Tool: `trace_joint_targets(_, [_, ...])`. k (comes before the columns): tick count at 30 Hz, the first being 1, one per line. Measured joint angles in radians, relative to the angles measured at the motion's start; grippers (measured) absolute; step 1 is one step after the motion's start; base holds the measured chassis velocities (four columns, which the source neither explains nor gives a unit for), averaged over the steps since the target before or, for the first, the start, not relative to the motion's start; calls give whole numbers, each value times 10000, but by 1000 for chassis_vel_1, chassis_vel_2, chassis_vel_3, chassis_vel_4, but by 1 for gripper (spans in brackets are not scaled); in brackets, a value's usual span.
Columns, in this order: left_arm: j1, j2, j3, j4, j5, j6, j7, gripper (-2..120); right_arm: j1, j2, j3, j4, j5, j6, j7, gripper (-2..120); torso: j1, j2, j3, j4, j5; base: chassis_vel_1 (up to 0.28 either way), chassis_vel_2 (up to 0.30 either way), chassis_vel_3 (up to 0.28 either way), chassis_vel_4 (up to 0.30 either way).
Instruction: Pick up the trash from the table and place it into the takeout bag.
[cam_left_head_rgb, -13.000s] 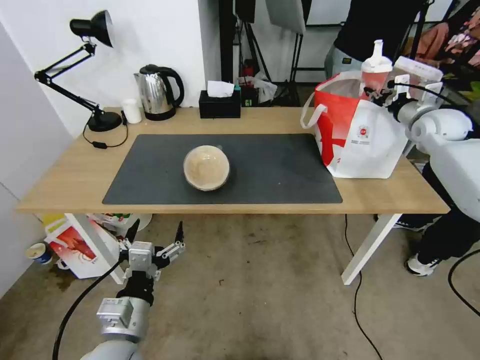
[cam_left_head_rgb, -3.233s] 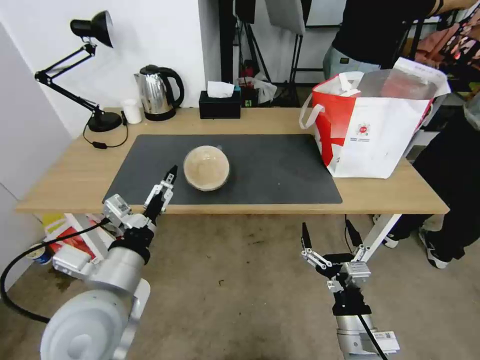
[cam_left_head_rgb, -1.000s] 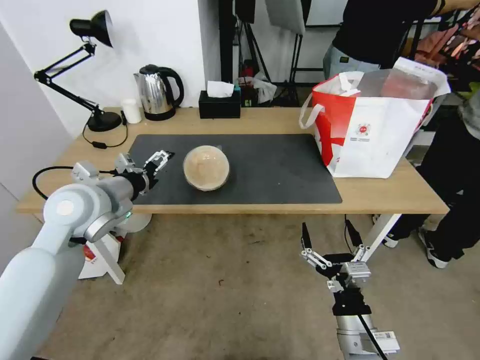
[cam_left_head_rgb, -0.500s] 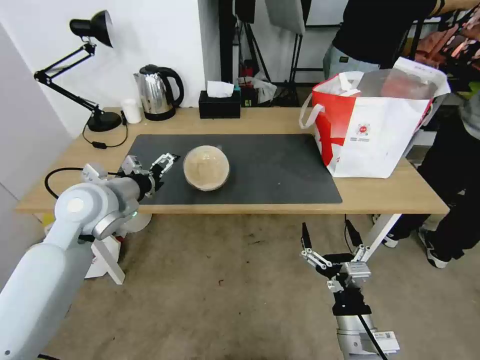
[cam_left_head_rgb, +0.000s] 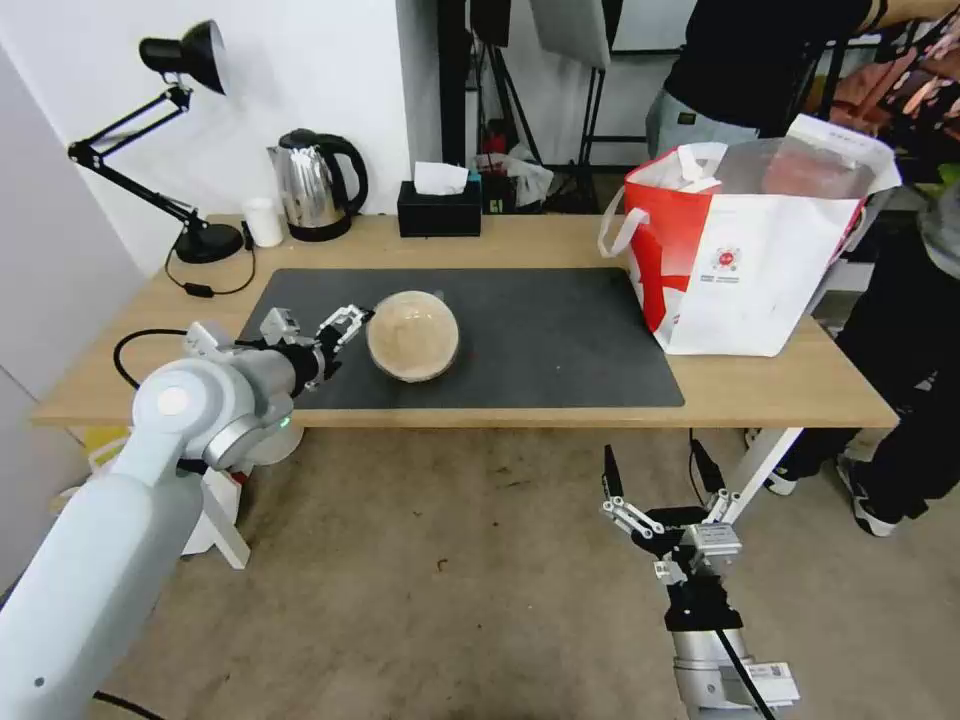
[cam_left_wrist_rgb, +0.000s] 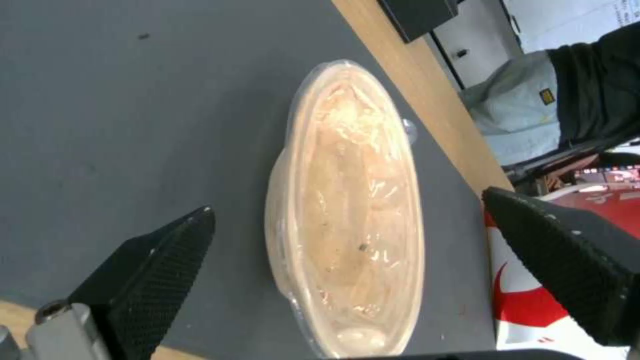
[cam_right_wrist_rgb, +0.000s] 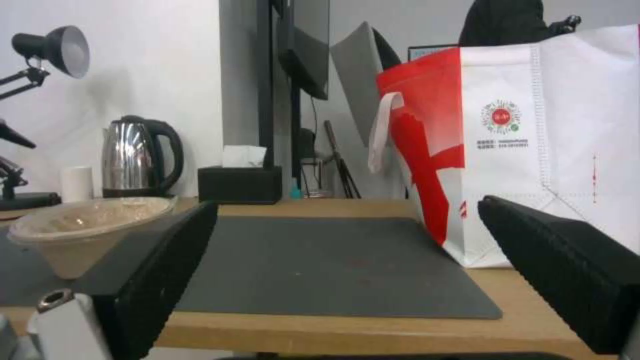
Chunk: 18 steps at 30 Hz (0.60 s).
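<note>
Since half a second ago, the left hand (cam_left_head_rgb: 352, 322) has slid further right along the front of the dark grey mat (cam_left_head_rgb: 560, 340) and now sits just beside the left rim of the round clear-domed bowl (cam_left_head_rgb: 412, 335), the last piece of trash on the counter (cam_left_head_rgb: 150, 350). Its fingers are spread wide. In the left wrist view the two black fingertips (cam_left_wrist_rgb: 163, 260) stand on either side of the bowl (cam_left_wrist_rgb: 347, 210) without touching it, and the tan filling shows through the crinkled clear cover.

That bowl rests near the middle of the mat, a little left of centre. The takeout bag (cam_left_head_rgb: 745, 265), white and red with a small red round logo and white loop handles, stands upright at the right end of the counter, well apart from the bowl, its mouth open and its silvery lining showing.

Below the counter's front edge, the right hand (cam_left_head_rgb: 658, 480) hangs over the floor, pointing upward, with its fingers spread wide and holding nothing. Its wrist view looks level across the counter: the bowl (cam_right_wrist_rgb: 87, 230) sits on one side and the bag (cam_right_wrist_rgb: 533, 140) on the other.

Along the back of the counter stand a black desk lamp (cam_left_head_rgb: 170, 140), a steel kettle (cam_left_head_rgb: 315, 185) and a black tissue box (cam_left_head_rgb: 438, 208).
</note>
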Motion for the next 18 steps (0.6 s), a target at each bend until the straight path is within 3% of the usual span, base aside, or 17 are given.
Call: trace_joint_targets(18, [-432,-300,520,724,238,86,98,100,0,0,0,0,0,0,0,100,0,0,0,1,-1,0,0,0,0])
